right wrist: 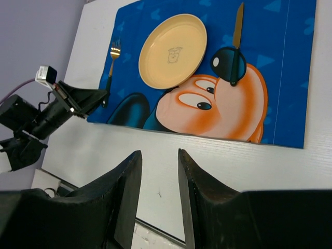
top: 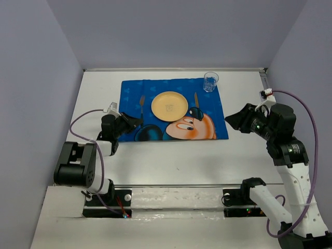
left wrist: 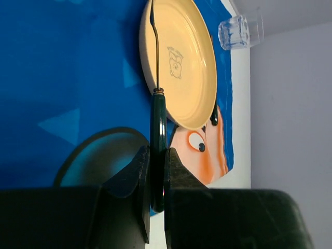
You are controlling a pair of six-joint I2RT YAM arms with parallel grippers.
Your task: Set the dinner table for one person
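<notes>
The white dinner table point(top: 171, 158) carries a blue cartoon-mouse placemat point(top: 155, 88). A yellow plate point(top: 169, 106) sits on the mat. To its left is a fork point(top: 141, 105) with a dark green handle, and to its right a knife point(top: 197, 104). A clear glass point(top: 210, 81) stands at the mat's far right corner. My left gripper point(top: 137, 123) is shut on the fork's handle point(left wrist: 158, 129) at the mat's near left, with the tines pointing away beside the plate point(left wrist: 181, 62). My right gripper point(right wrist: 159, 155) is open and empty above bare table, right of the mat.
Grey walls enclose the table on three sides. A metal strip point(top: 171, 185) runs along the near edge by the arm bases. In the right wrist view the left arm point(right wrist: 41, 116) and its cable sit at the mat's left corner.
</notes>
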